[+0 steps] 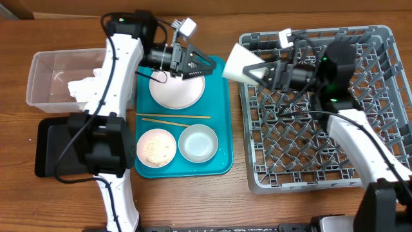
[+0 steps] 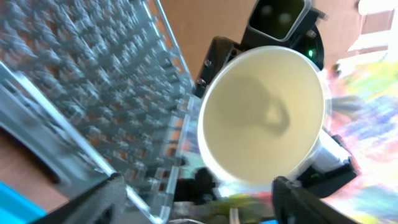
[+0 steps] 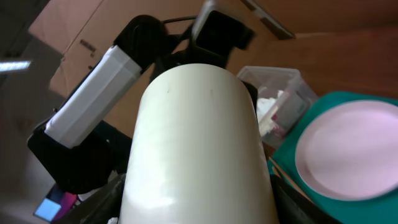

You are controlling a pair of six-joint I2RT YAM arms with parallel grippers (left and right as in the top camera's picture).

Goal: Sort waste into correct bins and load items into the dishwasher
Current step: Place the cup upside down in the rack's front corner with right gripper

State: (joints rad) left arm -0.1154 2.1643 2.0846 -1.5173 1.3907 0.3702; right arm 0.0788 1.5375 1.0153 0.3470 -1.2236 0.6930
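My right gripper (image 1: 256, 68) is shut on the small white cup (image 1: 239, 62), holding it on its side above the left edge of the grey dishwasher rack (image 1: 309, 135). The cup fills the right wrist view (image 3: 196, 143). Its open mouth faces the left wrist camera (image 2: 261, 112). My left gripper (image 1: 196, 64) is open and empty above the pinkish plate (image 1: 176, 90). Chopsticks (image 1: 172, 118), a bowl of rice (image 1: 156, 146) and an empty bowl (image 1: 198, 142) lie on the teal tray (image 1: 223, 129). The napkin (image 1: 84, 88) is in the clear tub (image 1: 45, 77). The red wrapper is out of view.
The shallow black tray (image 1: 51, 145) lies at the front left, partly under the left arm. The rack's lattice wall (image 2: 93, 93) shows in the left wrist view. The plate (image 3: 348, 149) and the clear tub (image 3: 283, 87) show in the right wrist view.
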